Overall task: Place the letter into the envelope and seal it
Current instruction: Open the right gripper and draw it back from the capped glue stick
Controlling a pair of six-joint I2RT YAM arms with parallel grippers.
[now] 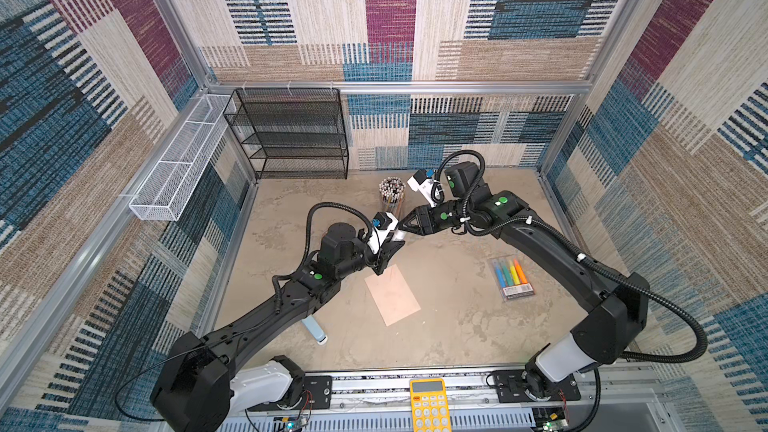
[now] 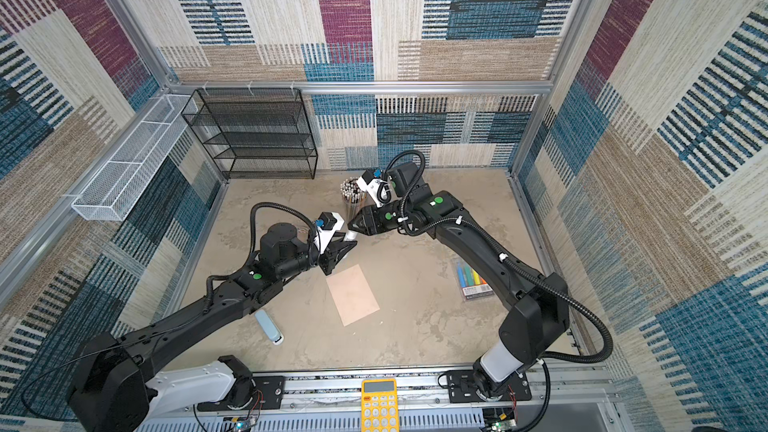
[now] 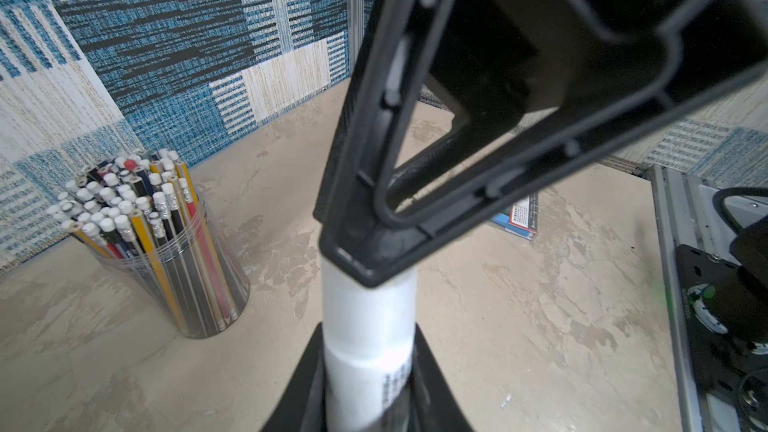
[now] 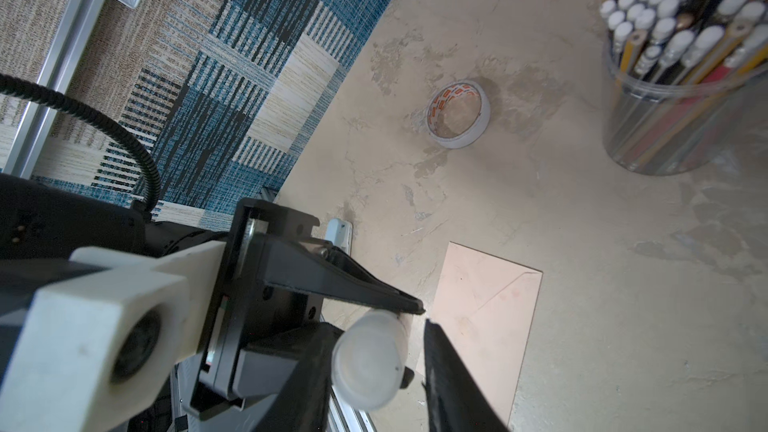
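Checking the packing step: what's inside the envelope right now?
The envelope lies flat on the table with its flap folded down and nothing sticking out. Its paper hides whatever is inside, so the contents cannot be seen.

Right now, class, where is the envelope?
In both top views the envelope lies flat mid-table, just in front of the left claw, with the marker pack to its right.
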